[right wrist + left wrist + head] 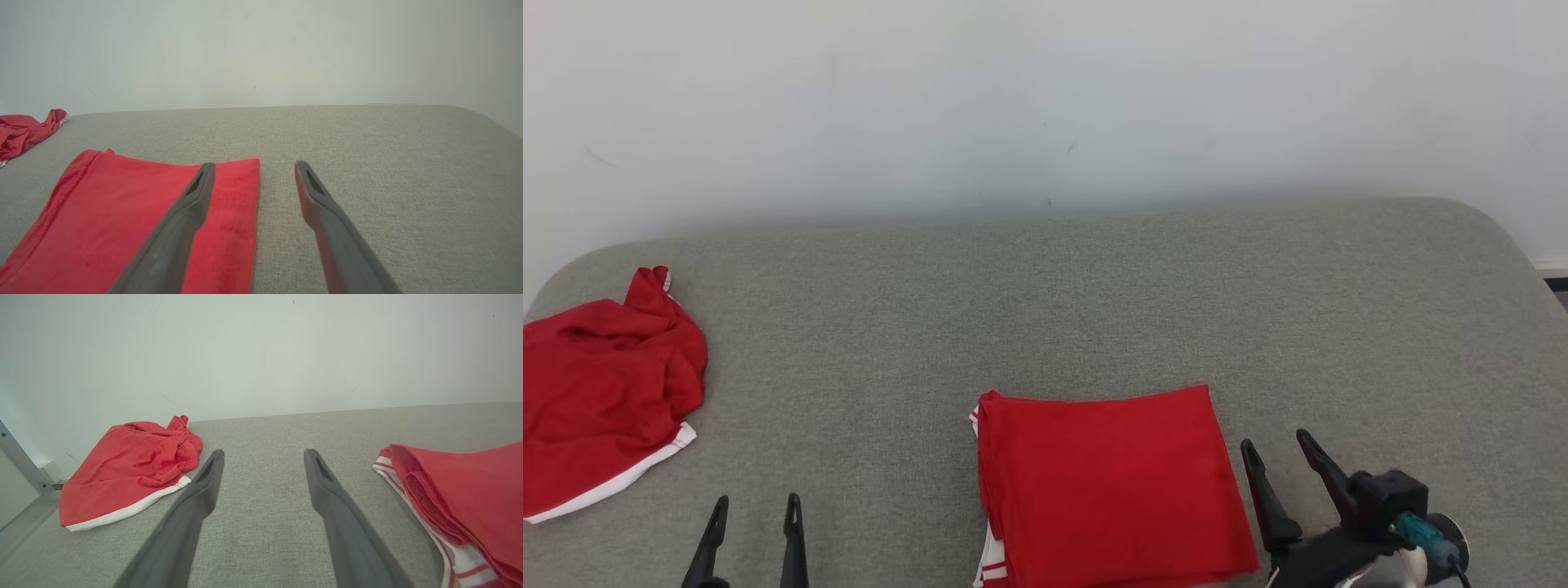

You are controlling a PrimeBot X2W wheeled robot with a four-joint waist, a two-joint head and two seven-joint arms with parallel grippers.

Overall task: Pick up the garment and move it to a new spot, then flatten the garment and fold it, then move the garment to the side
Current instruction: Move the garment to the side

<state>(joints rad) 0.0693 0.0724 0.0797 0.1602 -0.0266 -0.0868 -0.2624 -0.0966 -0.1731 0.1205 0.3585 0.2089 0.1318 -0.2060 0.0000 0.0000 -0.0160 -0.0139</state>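
Grey padded surface: wide open lane between crumpled red garment at left edge and folded red garment at near centre. Left gripper sits at near end of this lane, fingers spread. Far half of surface free up to white wall, which blocks reach behind. Right of folded garment, free run to rounded right corner. Right gripper just beside garment's right edge, fingers spread. Metal frame stands past surface's left end.

Matt red cloth garment on rough grey woven upholstery.
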